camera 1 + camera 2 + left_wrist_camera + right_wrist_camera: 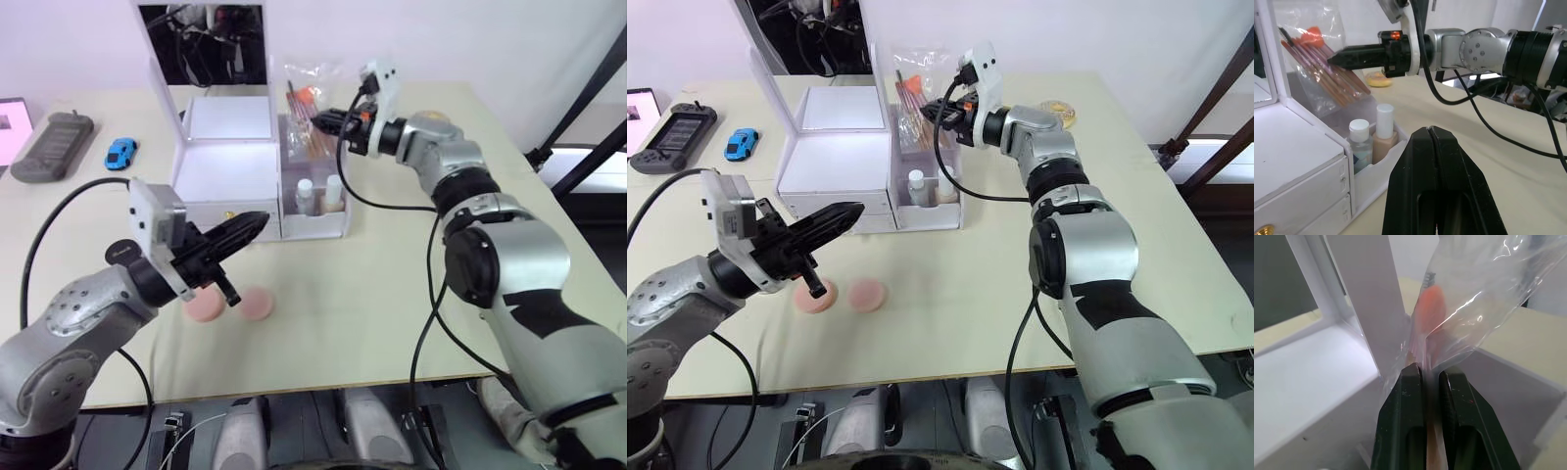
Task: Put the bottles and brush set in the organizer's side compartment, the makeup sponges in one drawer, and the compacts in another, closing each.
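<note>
One organizer [235, 162]; my right gripper [323, 121] pinches the brush set [306, 122] above its side compartment [315, 201]; two bottles [319, 194] stand inside, below; two makeup sponges [232, 305] lie under my clenched left gripper [257, 223].

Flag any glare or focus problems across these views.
Right wrist view: glare streaks on the brush set pouch, near fingers soft. Left wrist view: own fingers blurred, bottles sharp. Left eye view: organizer top washed out.
</note>
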